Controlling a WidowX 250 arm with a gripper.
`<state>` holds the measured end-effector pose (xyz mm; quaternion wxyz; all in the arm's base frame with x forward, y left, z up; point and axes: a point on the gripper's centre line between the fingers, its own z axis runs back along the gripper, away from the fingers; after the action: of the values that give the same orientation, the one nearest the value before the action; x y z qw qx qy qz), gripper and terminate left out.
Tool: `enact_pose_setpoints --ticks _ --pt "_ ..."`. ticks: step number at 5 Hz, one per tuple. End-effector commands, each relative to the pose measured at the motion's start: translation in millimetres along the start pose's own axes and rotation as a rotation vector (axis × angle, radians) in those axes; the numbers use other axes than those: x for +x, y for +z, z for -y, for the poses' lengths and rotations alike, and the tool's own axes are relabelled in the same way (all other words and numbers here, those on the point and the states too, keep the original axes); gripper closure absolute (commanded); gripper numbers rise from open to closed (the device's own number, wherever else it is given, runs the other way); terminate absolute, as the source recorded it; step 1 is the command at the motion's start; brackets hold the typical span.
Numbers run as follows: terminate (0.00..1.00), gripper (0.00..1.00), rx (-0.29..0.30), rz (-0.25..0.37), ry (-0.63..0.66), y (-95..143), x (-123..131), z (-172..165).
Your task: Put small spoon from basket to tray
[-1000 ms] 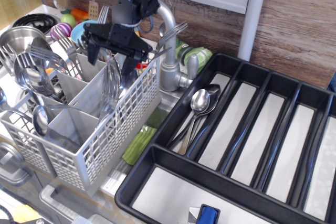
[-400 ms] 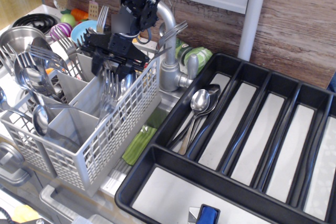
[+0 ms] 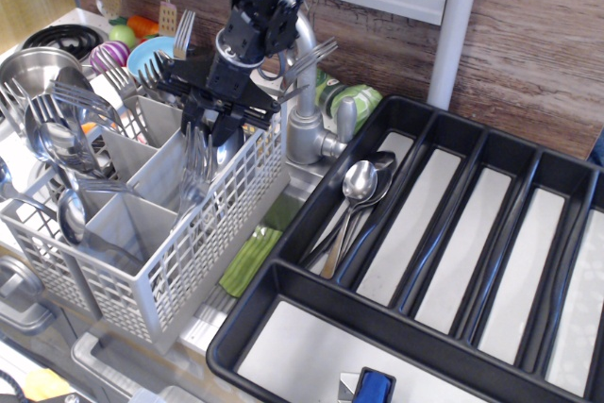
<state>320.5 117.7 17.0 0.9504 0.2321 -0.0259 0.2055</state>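
Hand [image 3: 211, 129] reaches into basket [image 3: 179, 252] among cutlery, grip hidden.

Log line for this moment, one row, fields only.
phase: reaching into basket | gripper: low over back compartment, grasp not visible | tray: spoons in leftmost slot

Pale counter [image 3: 212, 327], grey lattice basket [image 3: 170, 261] at left, black tray [image 3: 283, 327] just beside it

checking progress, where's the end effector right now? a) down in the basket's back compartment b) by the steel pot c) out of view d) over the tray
a: the end effector is lowered among the cutlery in the basket, away from the tray.
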Motion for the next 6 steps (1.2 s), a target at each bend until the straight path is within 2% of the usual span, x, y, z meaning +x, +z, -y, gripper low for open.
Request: enact_pose_setpoints --ticks 1,2,3,4,5,6 --pt "0.00 1.00 -0.001 0.034 -0.098 69.6 4.2 -27.1" --pt "0.00 1.00 -0.009 0.044 -0.168 112.3 -4.9 -35.1" --pt "0.00 1.00 -0.034 0.078 -0.194 144.7 -3.7 -32.0" --pt "0.00 1.00 -0.118 0.133 -0.175 167.7 8.1 -8.4" --pt "0.00 1.00 -0.257 0.197 -0.144 176.7 18.5 24.3" --pt "0.00 1.00 -0.391 0.127 -0.072 187.4 24.1 51.7"
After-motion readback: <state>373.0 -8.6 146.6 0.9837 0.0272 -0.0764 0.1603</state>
